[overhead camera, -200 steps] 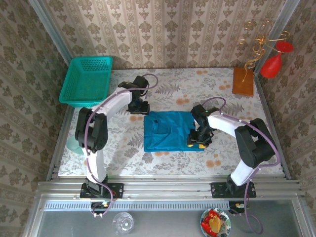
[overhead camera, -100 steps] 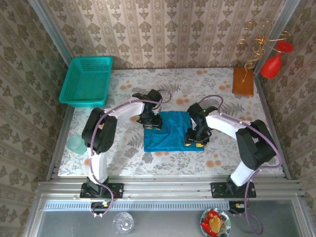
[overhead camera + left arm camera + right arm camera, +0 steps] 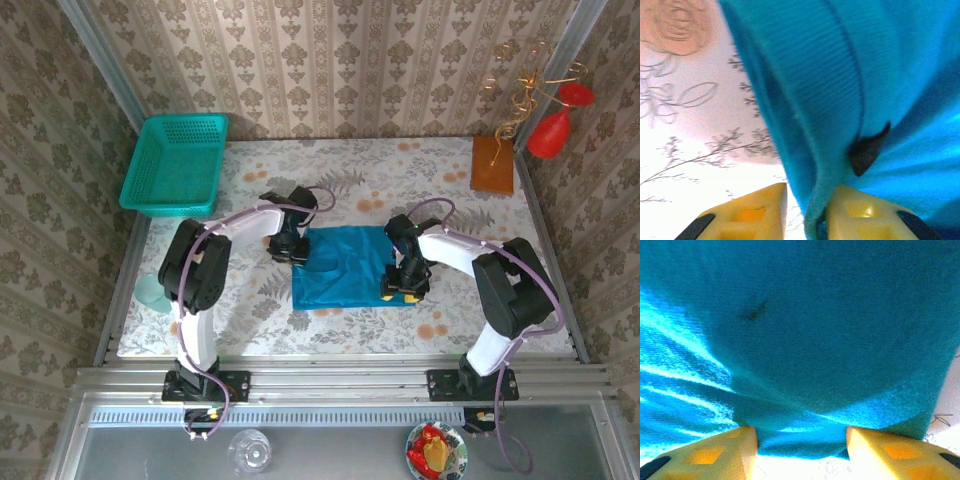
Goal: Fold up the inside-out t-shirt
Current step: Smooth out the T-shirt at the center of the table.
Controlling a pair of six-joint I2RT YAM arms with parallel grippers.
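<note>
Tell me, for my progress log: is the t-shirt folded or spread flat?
Folded, at least partly: from above, the t-shirt is a compact rectangle with no sleeves sticking out, and the left wrist view shows its cloth doubled over.

This looks like a robot test cell dressed up as a home. Damask wallpapered panels wall in the top and both sides of the overhead view. Bare aluminium framing runs along the bottom, with a robot arm base bolted to it. Homely props sit about: a floral tablecloth, a teal basket at upper left, a gold wire ornament at upper right, and a glass and what may be a dish of food below the framing.
</note>
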